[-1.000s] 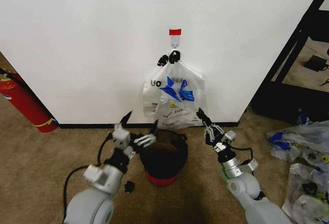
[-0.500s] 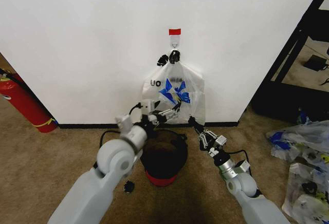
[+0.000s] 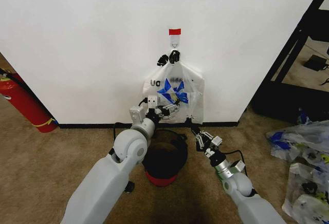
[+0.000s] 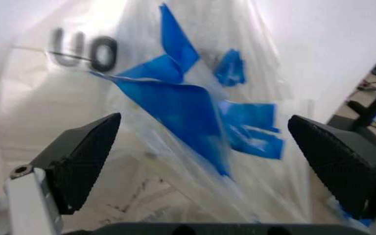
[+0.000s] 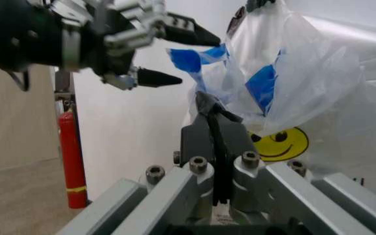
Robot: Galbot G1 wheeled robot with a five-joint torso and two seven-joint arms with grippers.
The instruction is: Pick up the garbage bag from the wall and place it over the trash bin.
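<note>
Since a second ago my left arm has moved in and a little down and now reaches to the garbage bag (image 3: 175, 96); my left gripper (image 3: 169, 110) sits at the bag's lower half, fingers spread wide on either side of the blue tape tabs (image 4: 195, 110) without closing on them. My right gripper (image 3: 197, 133) has slid in toward the bag's lower right corner, at about 4 o'clock from the left one; its fingers (image 5: 213, 128) are pressed together, and whether any plastic is caught between them I cannot tell.

The bag hangs on the wall (image 3: 92, 44) with its front standing out toward my right gripper, long axis vertical, handles at 12 o'clock on the hook (image 3: 175, 41) under the red tape strip (image 3: 175, 31), its bottom at 6 o'clock just above the bin.

My left forearm covers the bin's left rim and the bag's lower left edge. The print reads only as "UO"; the smiley face (image 5: 278, 144) is partly behind my right gripper.
</note>
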